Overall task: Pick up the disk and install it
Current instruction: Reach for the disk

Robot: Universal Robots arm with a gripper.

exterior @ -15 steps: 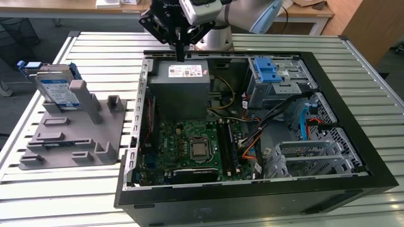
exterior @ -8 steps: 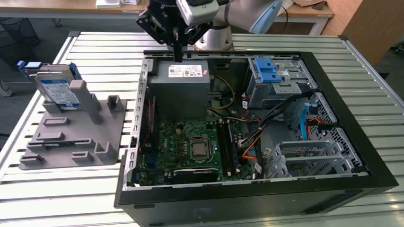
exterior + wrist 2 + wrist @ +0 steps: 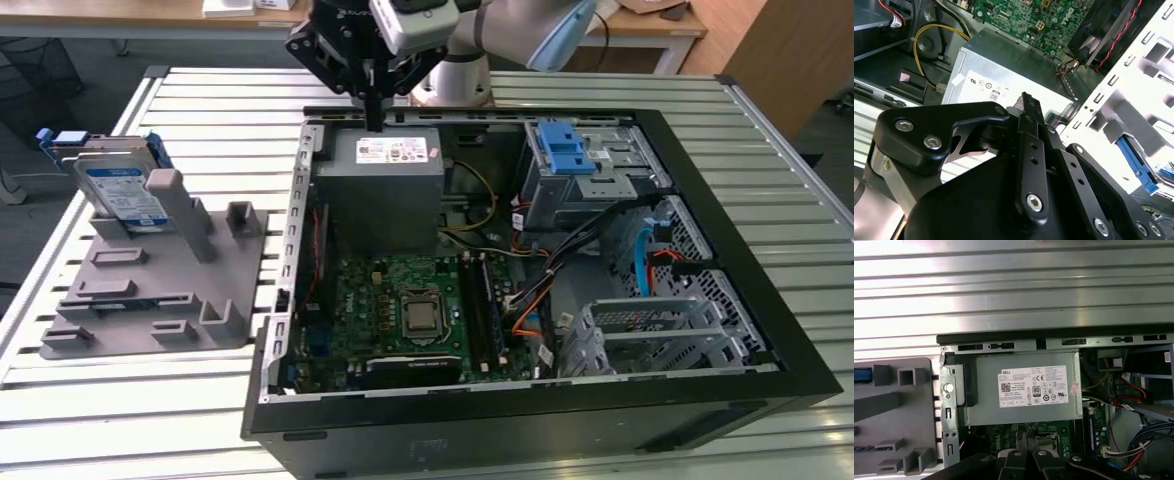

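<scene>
Pincer (image 3: 372,120), fingers pressed together on nothing, hung above the power supply (image 3: 387,195) inside the open computer case (image 3: 534,430), well apart from the disk (image 3: 118,190), which stood on edge in a grey holder (image 3: 147,290) on the worktop (image 3: 200,110), seemingly presented for grasping.

Slatted table (image 3: 200,100), computer case (image 3: 534,425), grey holder (image 3: 134,300)

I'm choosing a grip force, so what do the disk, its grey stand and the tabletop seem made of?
The disk: silvery metal body by its dull sheen, blue plastic-looking rails, paper-like label. The grey stand: matte, uniform grey, probably moulded or printed plastic. The tabletop: ribbed pale slats with bright reflections, likely aluminium.
</scene>
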